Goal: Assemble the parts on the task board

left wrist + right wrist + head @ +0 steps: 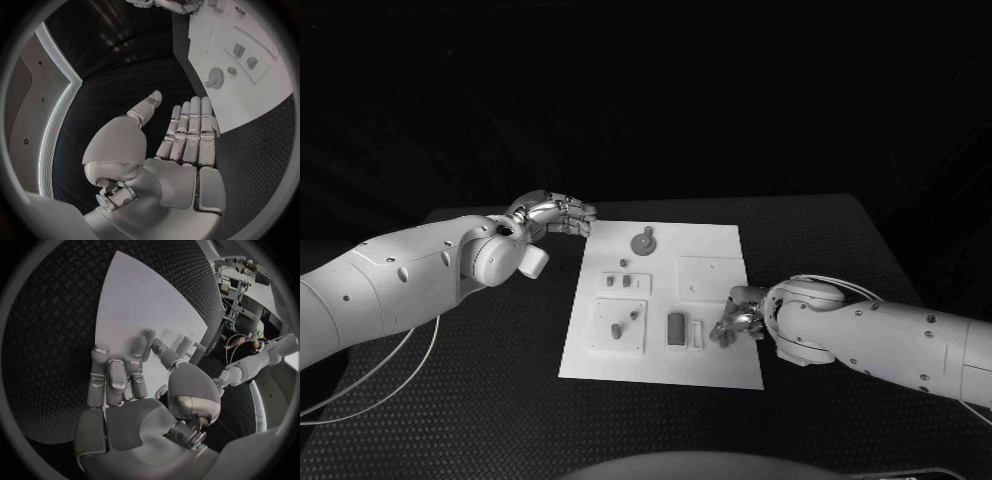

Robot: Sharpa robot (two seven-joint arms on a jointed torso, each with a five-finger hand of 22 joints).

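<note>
Right hand (737, 322) of mine hovers fingers-down at the board's (711, 245) right edge, grasp unclear to me, beside a dark part (676, 328) in its slot, while my left hand (554, 213) hangs empty, fingers straight, off the board's far-left corner.

The scene is dim and without colour; the room behind the worktop (473, 400) is black. The board (711, 245) is the brightest surface, nearly washed out, and its parts cast faint shadows. Wrist views bend straight edges and darken at the rim. A bright strip glares in the left wrist view.
</note>
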